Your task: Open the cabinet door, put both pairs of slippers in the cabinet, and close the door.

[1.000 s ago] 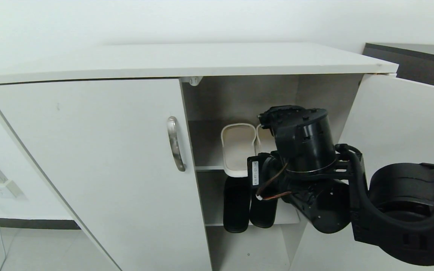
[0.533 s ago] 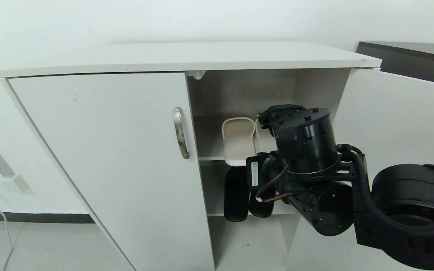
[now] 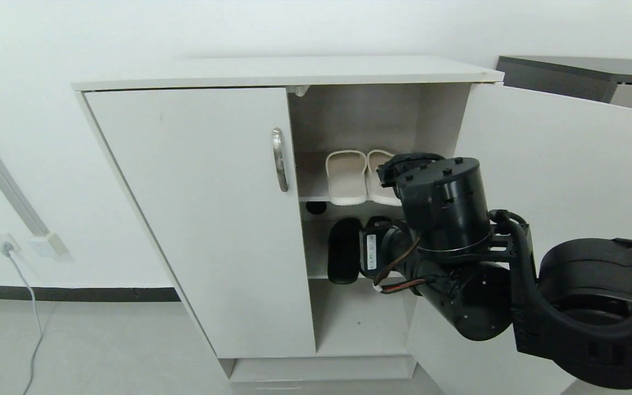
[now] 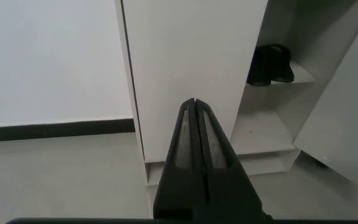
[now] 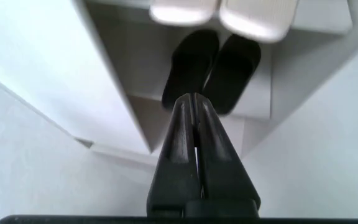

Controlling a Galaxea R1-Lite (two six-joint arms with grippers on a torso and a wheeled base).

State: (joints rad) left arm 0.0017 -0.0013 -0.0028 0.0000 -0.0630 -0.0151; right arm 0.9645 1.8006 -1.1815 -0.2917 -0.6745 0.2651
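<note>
While the cabinet (image 3: 195,219) door (image 3: 546,164) stands open at frame right, white slippers (image 3: 347,176) sit on the upper shelf (image 3: 310,189) at centre, black slippers (image 3: 343,251) on the shelf below (image 3: 316,270). Right pincer (image 5: 196,99), closed and empty, points at the black pair, apart from it. Left pincer (image 4: 194,102) is closed, empty too.

Bright, even, diffuse light; soft shadows; cabinet (image 3: 349,118) interior shaded grey; wide-angle bowing at head-view edges.
</note>
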